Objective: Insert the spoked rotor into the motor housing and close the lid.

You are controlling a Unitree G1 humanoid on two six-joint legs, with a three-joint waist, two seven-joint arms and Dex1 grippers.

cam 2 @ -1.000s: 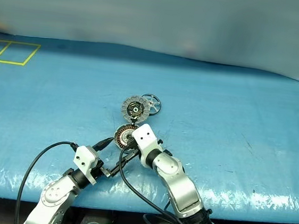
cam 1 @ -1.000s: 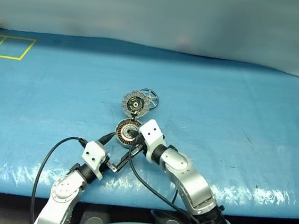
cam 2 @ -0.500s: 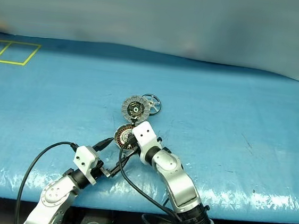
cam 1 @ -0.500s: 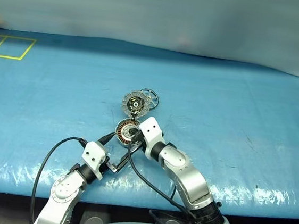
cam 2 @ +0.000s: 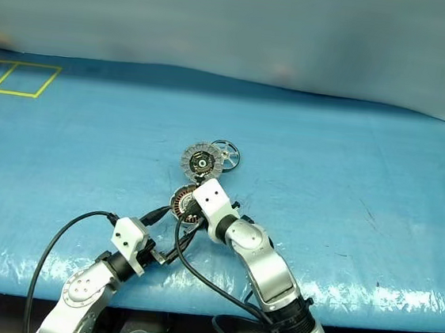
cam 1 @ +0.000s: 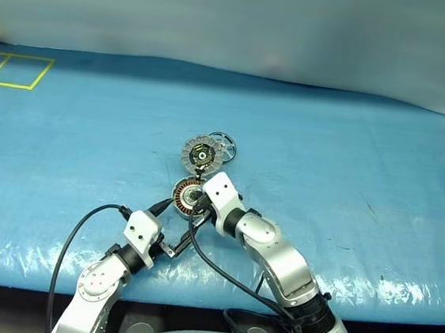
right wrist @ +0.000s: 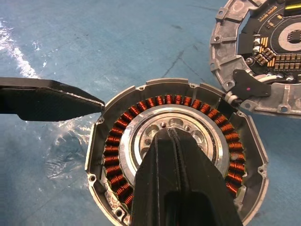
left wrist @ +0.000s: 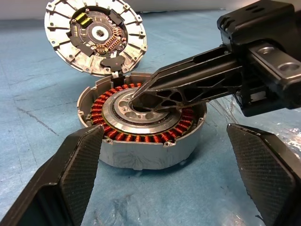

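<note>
The motor housing point(left wrist: 141, 127) lies open on the blue table, its copper coils ringing a silver centre. Its lid point(left wrist: 96, 35) is flipped back at the far edge, inner face up, still joined to the housing. The spoked rotor point(cam 2: 225, 154) lies flat on the table just beyond the lid. My right gripper point(right wrist: 167, 134) is shut, and its tips rest in the housing's silver centre. My left gripper point(left wrist: 162, 136) is open; its fingers point(left wrist: 80, 165) stand on either side of the housing's near wall, apart from it.
A blue plastic sheet point(cam 1: 349, 172) covers the table. Yellow tape squares point(cam 1: 13, 71) mark its far left corner. Black cables point(cam 1: 72, 238) loop from both wrists near the front edge.
</note>
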